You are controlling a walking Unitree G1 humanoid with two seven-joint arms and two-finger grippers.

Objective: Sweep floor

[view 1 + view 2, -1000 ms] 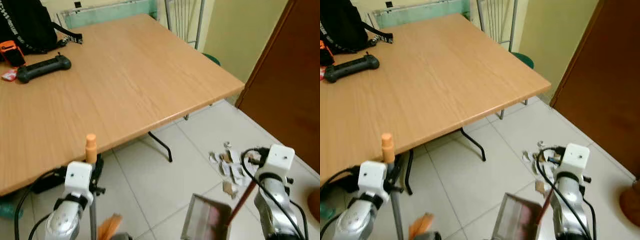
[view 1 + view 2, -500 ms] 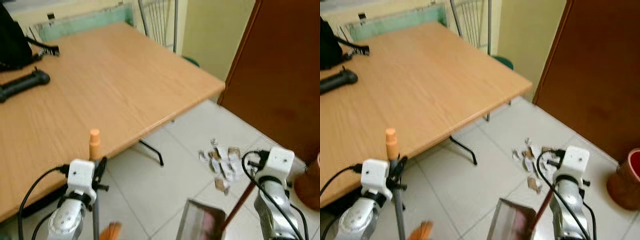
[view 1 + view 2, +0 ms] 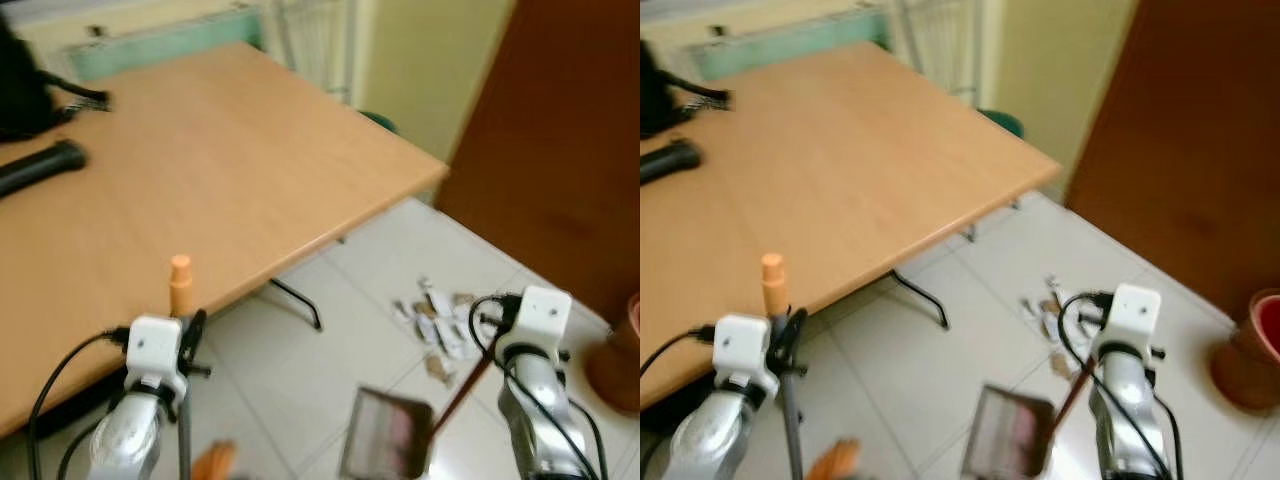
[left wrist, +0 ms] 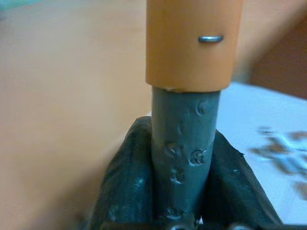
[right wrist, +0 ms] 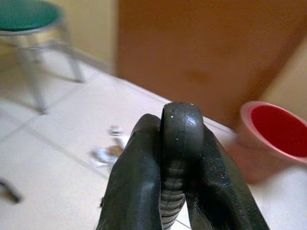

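My left gripper (image 4: 184,143) is shut on the broom's grey pole (image 4: 184,120), just under its orange cap (image 3: 180,284). It holds the pole upright by the table edge, and the orange bristles (image 3: 214,462) show low near the floor. The right gripper (image 5: 178,125) is shut on the black rounded end of the dustpan handle (image 3: 462,390). That handle slants down to the metal dustpan (image 3: 386,436) on the tiles. Torn paper scraps (image 3: 436,316) lie on the floor just beyond the dustpan, ahead of my right arm (image 3: 535,375).
A large wooden table (image 3: 250,170) stands ahead on the left, with a black controller (image 3: 40,166) and a black bag (image 3: 25,85) on it. Its black leg (image 3: 300,300) reaches the floor. A brown door (image 3: 560,130), a terracotta pot (image 3: 1248,350) and a green stool (image 5: 29,14) are to the right.
The whole view has swung to the right and is blurred, bringing the pot into sight. Both grippers keep their hold on the broom and the dustpan.
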